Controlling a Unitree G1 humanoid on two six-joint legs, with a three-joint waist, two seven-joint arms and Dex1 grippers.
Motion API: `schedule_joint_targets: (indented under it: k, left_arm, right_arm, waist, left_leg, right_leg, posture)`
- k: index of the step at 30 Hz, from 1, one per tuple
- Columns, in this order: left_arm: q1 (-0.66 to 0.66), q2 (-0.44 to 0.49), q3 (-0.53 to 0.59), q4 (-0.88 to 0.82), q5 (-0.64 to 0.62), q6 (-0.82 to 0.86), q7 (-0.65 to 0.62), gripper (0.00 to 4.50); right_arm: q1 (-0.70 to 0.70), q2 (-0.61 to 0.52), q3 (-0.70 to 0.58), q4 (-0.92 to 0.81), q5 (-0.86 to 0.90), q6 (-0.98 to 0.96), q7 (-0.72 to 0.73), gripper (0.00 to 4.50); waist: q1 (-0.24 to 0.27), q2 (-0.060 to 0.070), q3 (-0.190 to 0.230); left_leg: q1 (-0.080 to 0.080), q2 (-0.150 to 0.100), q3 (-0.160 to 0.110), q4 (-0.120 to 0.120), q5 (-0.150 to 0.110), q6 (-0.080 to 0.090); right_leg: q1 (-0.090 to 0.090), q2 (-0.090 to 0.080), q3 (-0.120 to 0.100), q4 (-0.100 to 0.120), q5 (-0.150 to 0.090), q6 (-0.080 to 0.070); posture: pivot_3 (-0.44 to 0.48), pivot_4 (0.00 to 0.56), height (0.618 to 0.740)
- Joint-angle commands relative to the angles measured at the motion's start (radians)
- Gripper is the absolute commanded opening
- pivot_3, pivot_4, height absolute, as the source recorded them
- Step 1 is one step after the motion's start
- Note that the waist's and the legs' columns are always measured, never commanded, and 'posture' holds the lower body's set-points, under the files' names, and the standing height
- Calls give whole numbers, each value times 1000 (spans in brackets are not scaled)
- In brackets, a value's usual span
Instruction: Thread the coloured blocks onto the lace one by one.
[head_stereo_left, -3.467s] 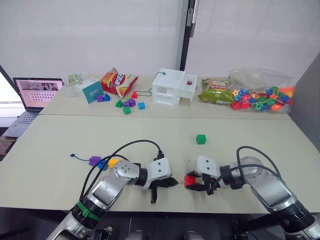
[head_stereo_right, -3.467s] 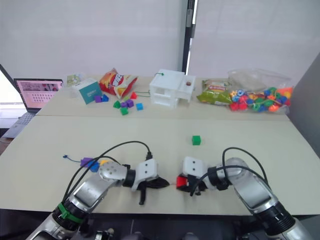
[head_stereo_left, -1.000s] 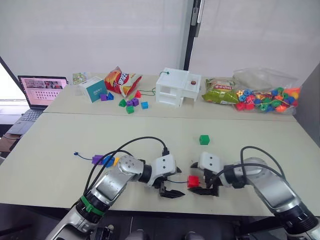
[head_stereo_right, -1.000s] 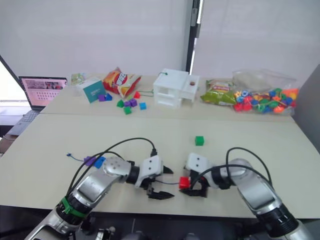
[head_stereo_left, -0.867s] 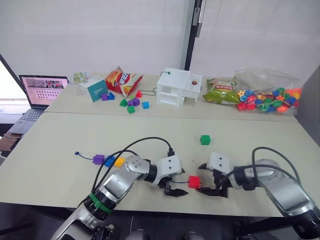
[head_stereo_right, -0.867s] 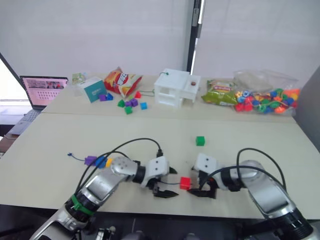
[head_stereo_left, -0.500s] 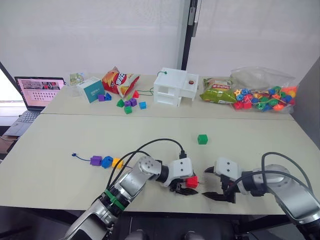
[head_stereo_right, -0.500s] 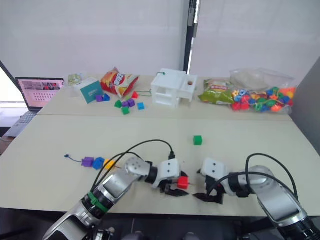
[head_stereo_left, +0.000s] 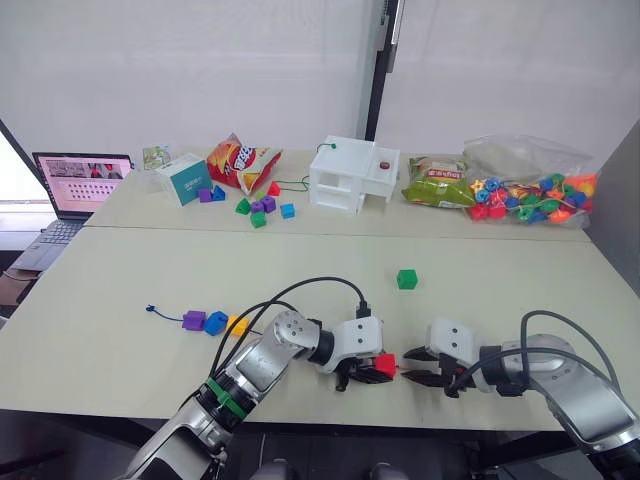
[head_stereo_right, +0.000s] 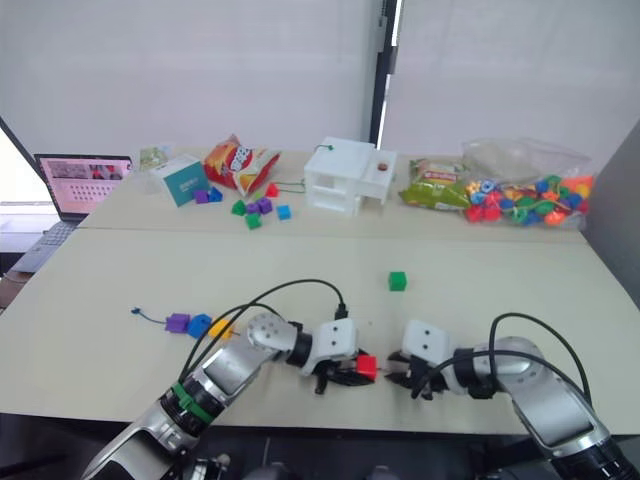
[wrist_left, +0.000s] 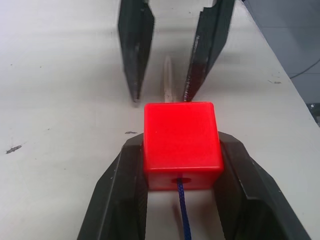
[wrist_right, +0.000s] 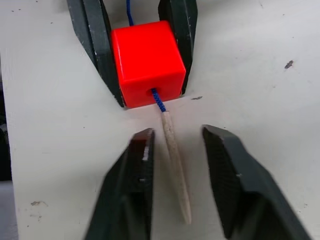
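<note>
My left gripper (wrist_left: 182, 145) is shut on the red block (head_stereo_left: 384, 364) near the table's front edge. The dark blue lace (wrist_left: 183, 210) runs into the block's hole, and its pale tip (wrist_right: 175, 165) sticks out of the far side onto the table. My right gripper (wrist_right: 178, 134) faces the block, open, its fingers either side of the tip without touching it. Purple (head_stereo_left: 193, 320), blue (head_stereo_left: 216, 323) and yellow (head_stereo_left: 237, 324) blocks sit together on the lace to the left, near its knotted end (head_stereo_left: 150, 309). A green block (head_stereo_left: 406, 279) lies loose at mid-table.
Along the back stand a laptop (head_stereo_left: 75, 185), a teal box (head_stereo_left: 183, 180), a chips bag (head_stereo_left: 240, 160), mixed small blocks (head_stereo_left: 255, 208), a white box (head_stereo_left: 352, 177), a green snack bag (head_stereo_left: 435, 190) and a clear bag of beads (head_stereo_left: 530, 190). The table's front edge (head_stereo_left: 330, 418) is just beneath both grippers.
My right gripper let go of the red block and drew back; the left gripper closed on it. The right gripper has now moved in again, straddling the lace tip.
</note>
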Motion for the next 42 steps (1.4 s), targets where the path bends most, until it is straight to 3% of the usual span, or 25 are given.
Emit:
schedule_joint_targets:
  k: [1,5,9,13,17,23,28,30,37,42]
  left_arm:
    - [-14,1,4,-5,2,-15,-15,1196]
    - [-17,15,14,0,-1,-18,-27,1196]
    - [3,86,65,-26,-32,-17,-62,1196]
    - [41,249,136,-37,-51,-66,-131,1196]
    - [97,513,245,42,-58,-176,-242,1196]
    - [117,694,304,216,-9,-320,-268,1196]
    - [121,720,339,267,-15,-373,-246,1196]
    - [124,722,350,273,-18,-375,-250,2222]
    - [126,696,397,167,-111,-279,-297,4451]
    - [92,633,418,-55,-245,-49,-312,4451]
  right_arm:
    - [5,-8,-20,2,-5,-19,-3,40]
    - [-2,-5,-18,0,3,-34,7,0]
    - [-19,-6,-8,-14,10,-26,19,0]
    - [-26,-15,4,-46,15,-4,39,0]
    - [-49,-17,24,-72,9,18,52,0]
    - [-78,-11,50,-71,0,27,57,0]
    - [-100,-10,74,-59,-8,22,64,0]
    - [-111,-10,83,-51,-11,21,67,0]
    - [-142,0,98,-30,-24,23,78,0]
    - [-166,12,128,-33,-31,48,72,0]
  waist:
    - [0,0,0]
    - [0,0,0]
    - [-2,0,0]
    - [-13,0,0]
    - [-30,0,0]
    - [-27,0,0]
    - [-29,1,0]
    - [-28,1,0]
    - [-28,1,0]
    - [-15,-1,1]
  left_leg:
    - [0,0,0,0,0,0]
    - [0,0,0,0,0,0]
    - [0,0,0,0,0,0]
    - [1,3,0,-1,0,0]
    - [2,4,0,-2,0,0]
    - [6,2,0,-7,0,-1]
    - [8,3,2,-9,1,-1]
    - [7,3,2,-9,1,-1]
    - [7,3,3,-9,1,-1]
    - [1,3,2,-7,1,-2]
  right_leg:
    - [0,0,0,0,0,0]
    - [0,0,0,0,0,0]
    - [0,0,0,0,0,0]
    - [-1,3,1,1,0,-1]
    - [-1,3,1,1,-1,-2]
    - [0,0,1,1,-1,-3]
    - [-1,1,1,2,-2,-3]
    - [-1,1,1,2,-2,-3]
    - [-2,1,1,2,-2,-3]
    - [-5,1,-1,2,-1,-3]
  posture:
    - [0,150,740]
    - [0,150,740]
    - [0,150,740]
    - [0,150,740]
    - [0,150,740]
    - [0,150,740]
    - [0,150,740]
    - [0,150,740]
    - [0,150,740]
    - [0,150,740]
